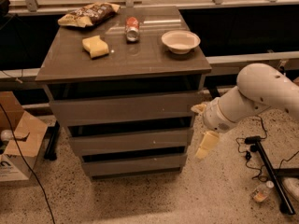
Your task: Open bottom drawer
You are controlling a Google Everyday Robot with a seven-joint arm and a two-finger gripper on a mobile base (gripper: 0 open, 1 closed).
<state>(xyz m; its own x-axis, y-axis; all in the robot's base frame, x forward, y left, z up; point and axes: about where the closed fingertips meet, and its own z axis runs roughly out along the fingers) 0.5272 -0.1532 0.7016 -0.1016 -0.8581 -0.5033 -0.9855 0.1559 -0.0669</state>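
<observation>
The bottom drawer (135, 164) is the lowest of three grey-brown fronts on the cabinet, and it sits pushed in with a dark gap above it. The middle drawer front (131, 141) and the top drawer front (124, 107) are above it. My gripper (203, 126), on the white arm (254, 97), hangs just off the cabinet's right side at the height of the middle drawer. It is open and empty. One cream finger (207, 144) points down towards the bottom drawer's right end and the other (200, 108) is near the top drawer's corner.
On the cabinet top (154, 59) lie a chip bag (88, 14), a yellow sponge (95, 46), a can (132, 29) and a white bowl (180, 41). A cardboard box (18, 143) stands on the left. A black stand (266, 167), cables and a small bottle (260, 192) lie on the floor at right.
</observation>
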